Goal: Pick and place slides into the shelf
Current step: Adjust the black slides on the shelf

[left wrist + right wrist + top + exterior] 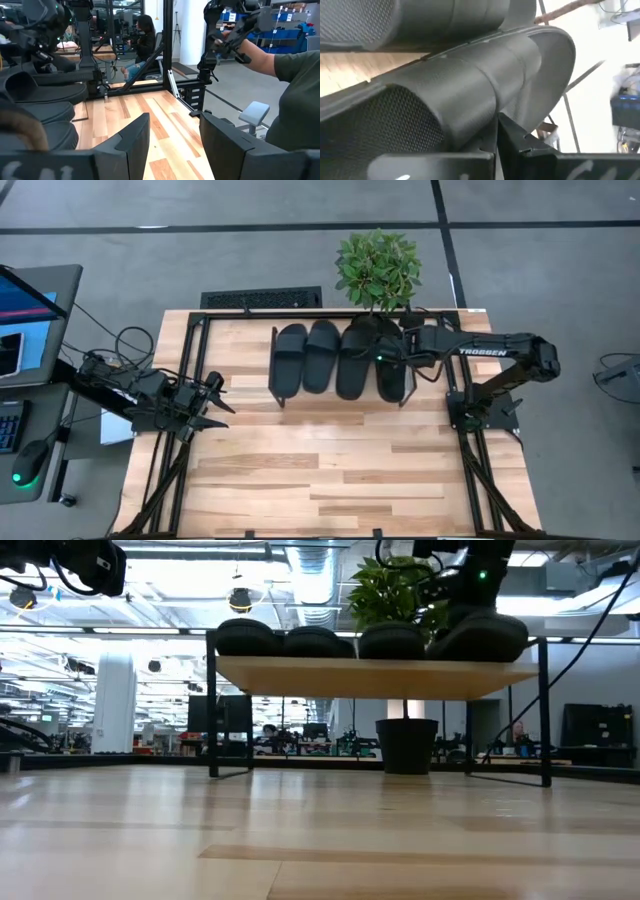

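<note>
step tip: I'd back off from the last slide (393, 370) only once it sits flat and parallel to the others, then lift straight up so the strap doesn't drag.
right gripper (392, 352): fingers shut on nothing, against that slide's side, over the shelf (240, 385).
slides: all four in a row on the shelf, mine at the right end.
left gripper (208, 402): parked open by the table's left edge, well apart.

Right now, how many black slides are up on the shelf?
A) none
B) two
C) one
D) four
D: the high view shows four slides lying side by side on the shelf, with the right gripper at the rightmost one.
</note>
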{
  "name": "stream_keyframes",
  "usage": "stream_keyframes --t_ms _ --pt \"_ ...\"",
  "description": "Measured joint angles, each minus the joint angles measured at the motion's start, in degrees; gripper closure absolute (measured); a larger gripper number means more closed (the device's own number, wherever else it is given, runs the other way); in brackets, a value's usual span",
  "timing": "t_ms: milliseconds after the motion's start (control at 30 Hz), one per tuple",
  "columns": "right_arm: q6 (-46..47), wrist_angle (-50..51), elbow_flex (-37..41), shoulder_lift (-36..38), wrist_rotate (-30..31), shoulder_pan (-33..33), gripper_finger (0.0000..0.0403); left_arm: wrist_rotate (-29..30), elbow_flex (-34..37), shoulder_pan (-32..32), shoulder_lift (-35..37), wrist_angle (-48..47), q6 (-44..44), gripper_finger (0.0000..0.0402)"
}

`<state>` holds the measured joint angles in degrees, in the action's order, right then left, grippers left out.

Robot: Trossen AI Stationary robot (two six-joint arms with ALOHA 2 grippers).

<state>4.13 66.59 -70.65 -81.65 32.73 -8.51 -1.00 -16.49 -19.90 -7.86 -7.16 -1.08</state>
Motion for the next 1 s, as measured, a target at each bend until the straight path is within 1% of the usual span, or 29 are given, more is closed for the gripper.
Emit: stream_keyframes --t_ms 200,500,633,733,833,1000 --pt "0.4 0.8 -2.8 0.1 1.7 2.0 0.0403 0.1 0.0 0.0 0.0 -0.2 0.0 0.0242" --pt "0.0 0.2 -3.0 0.2 1.3 2.4 0.0403 0.1 0.0 0.0 0.0 -0.7 -0.2 0.0242" --pt "-1.1 -0.4 -3.1 0.2 -2.3 2.3 0.0403 0.1 0.0 0.0 0.0 -0.7 -0.2 0.0242" --pt "-2.3 -0.7 -3.2 0.3 -3.0 2.0 0.0403 0.1 0.0 0.0 0.0 -0.7 -0.2 0.0242" --pt "-4.0 -1.5 -3.2 0.4 -5.3 1.9 0.0403 0.1 0.0 0.0 0.0 -0.7 -0.2 0.0242" --pt "-6.5 -3.1 -3.2 2.0 -9.3 1.2 0.0403 0.1 0.0 0.0 0.0 -0.7 -0.2 0.0242"
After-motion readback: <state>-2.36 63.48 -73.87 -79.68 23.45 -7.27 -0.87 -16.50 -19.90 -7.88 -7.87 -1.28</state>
